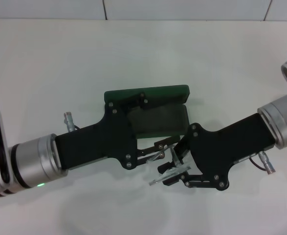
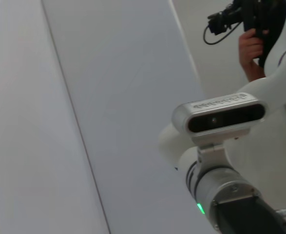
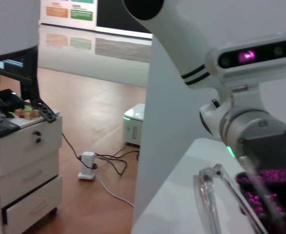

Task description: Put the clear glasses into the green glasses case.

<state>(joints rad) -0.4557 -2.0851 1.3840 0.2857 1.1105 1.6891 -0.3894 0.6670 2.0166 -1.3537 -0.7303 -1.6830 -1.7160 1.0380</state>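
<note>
Clear glasses [image 1: 168,172] between the right gripper's jaws.

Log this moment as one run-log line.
task: glasses into case | clear glasses: out of case, held in right gripper | green glasses case: open on white table | left gripper: open near glasses | right gripper: on glasses
</note>
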